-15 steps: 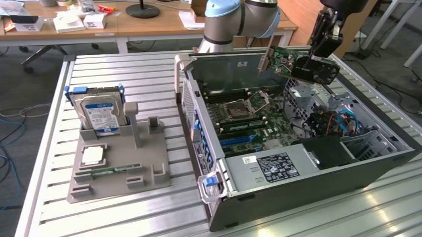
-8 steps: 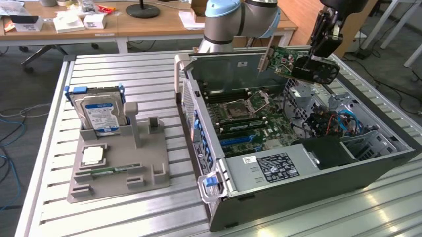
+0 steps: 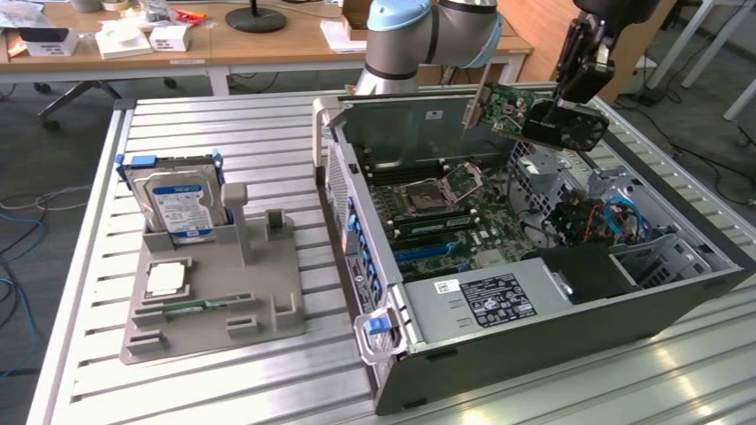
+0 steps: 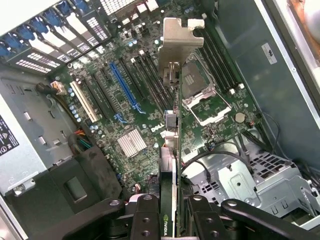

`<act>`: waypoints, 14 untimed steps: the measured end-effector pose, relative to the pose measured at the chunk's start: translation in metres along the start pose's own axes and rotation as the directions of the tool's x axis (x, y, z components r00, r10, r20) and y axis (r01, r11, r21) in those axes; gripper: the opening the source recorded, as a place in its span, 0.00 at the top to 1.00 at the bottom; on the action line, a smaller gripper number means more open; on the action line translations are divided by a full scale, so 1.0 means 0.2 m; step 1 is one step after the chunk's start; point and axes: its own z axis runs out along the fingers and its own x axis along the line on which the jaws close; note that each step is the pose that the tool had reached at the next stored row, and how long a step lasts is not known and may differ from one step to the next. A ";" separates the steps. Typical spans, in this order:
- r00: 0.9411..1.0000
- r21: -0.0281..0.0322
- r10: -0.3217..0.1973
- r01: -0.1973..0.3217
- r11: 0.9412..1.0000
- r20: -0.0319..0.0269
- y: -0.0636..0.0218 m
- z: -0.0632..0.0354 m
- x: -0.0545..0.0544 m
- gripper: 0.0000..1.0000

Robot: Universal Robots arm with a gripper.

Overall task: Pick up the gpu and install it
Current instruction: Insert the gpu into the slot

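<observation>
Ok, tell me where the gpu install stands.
Done: the gpu is picked up and in the air. In hand: the claw is shut on it, holding it above the motherboard inside the open computer case. Left: seating it. The card is not yet in any slot, and the long blue slot sits bare.

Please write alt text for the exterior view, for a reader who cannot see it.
The gripper holds the gpu in the air above the open computer case. On the exterior view's left, a hard drive stands upright in a grey holder on the metal table.
</observation>
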 end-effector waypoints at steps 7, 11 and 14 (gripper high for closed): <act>0.995 0.001 -0.099 0.099 0.995 -0.003 0.000 0.001 0.00 0.74; 0.987 0.001 -0.162 0.162 0.987 -0.005 0.000 0.002 0.00 0.74; 0.978 0.001 -0.209 0.209 0.978 -0.006 0.000 0.002 0.00 0.74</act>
